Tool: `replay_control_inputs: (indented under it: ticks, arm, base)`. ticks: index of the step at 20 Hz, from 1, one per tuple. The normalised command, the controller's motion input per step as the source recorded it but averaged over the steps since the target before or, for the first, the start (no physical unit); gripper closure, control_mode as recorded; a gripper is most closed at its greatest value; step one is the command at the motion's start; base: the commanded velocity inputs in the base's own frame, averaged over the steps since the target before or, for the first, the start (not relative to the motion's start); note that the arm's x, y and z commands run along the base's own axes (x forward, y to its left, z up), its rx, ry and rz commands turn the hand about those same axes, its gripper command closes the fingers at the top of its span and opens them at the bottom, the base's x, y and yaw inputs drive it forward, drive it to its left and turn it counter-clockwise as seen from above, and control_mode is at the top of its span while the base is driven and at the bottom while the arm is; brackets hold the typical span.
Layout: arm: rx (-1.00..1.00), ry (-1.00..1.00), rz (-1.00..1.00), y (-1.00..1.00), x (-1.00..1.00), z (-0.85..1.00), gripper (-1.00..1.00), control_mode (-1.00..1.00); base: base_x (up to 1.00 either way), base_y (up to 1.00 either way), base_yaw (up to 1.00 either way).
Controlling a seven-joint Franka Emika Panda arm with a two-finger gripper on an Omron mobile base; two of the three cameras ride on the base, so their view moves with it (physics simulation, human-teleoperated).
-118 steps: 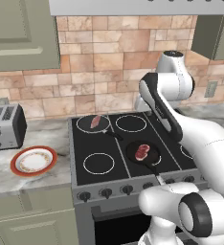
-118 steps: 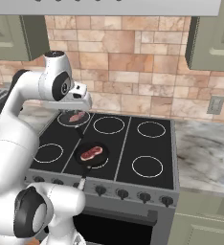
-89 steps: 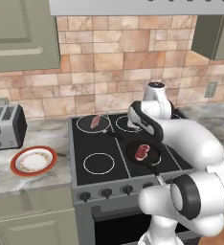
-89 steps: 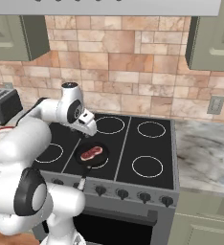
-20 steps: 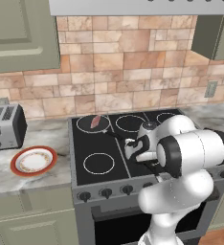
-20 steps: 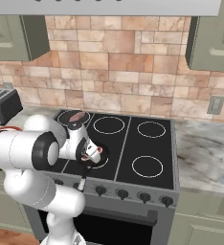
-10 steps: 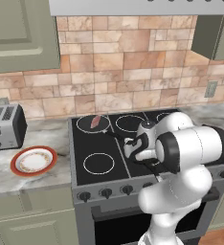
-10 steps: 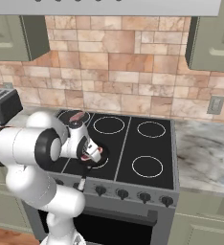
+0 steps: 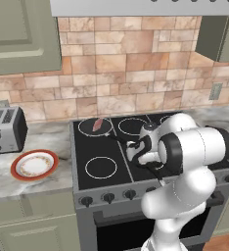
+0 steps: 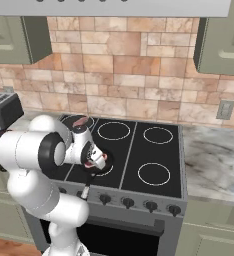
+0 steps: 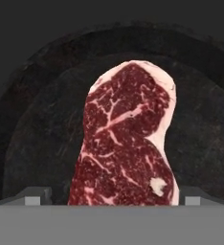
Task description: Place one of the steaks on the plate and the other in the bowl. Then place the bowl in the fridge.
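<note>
Black stovetop (image 9: 102, 147) | stone-tile wall (image 9: 121, 68) | end effector (image 11: 113, 198) released over darker steak (image 11: 126, 143)

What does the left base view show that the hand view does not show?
Left base view: the round white plate with an orange-red rim, the silver toaster near it on the counter, and the elongated lighter raw steak on the back left burner. Hand view: the darker marbled raw steak close up, lying in a round black pan, with the open claw astride it. Both: the black stovetop.
</note>
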Motion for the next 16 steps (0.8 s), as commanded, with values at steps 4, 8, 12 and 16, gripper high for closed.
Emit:
replay_control_inputs:
  ticks: [4,8,12,16]
  arm:
    - [0.00,0.00,0.00,0.00,0.00,-0.39,1.00,-1.00]
    - [0.00,0.00,0.00,0.00,0.00,-0.33,1.00,-1.00]
    - [0.00,0.00,0.00,0.00,0.00,-0.26,1.00,-1.00]
    - [0.00,0.00,0.00,0.00,0.00,-0.01,1.00,-1.00]
  base:
    - [0.00,0.00,0.00]
    - [0.00,0.00,0.00]
    - [0.00,0.00,0.00]
    - [0.00,0.00,0.00]
